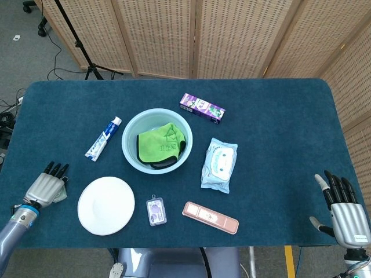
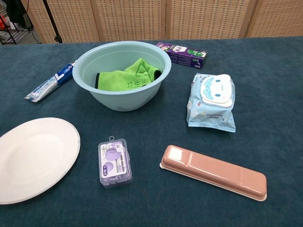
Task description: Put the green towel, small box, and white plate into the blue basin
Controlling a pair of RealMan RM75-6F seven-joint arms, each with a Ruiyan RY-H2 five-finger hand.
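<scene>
Basin [image 1: 128, 152], plate [image 1: 106, 205] on blue table [image 1: 278, 121]

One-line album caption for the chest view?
Green towel already in the blue basin; white plate and small box wait outside.

The desk [image 2: 265, 85] is covered in matt, napped blue cloth. The blue basin [image 2: 120, 97] appears as smooth plastic with a soft sheen, the green towel [image 2: 129, 78] as soft cloth, the white plate [image 2: 33, 158] as matt paper, and the small box [image 2: 113, 163] as clear glossy plastic.
</scene>
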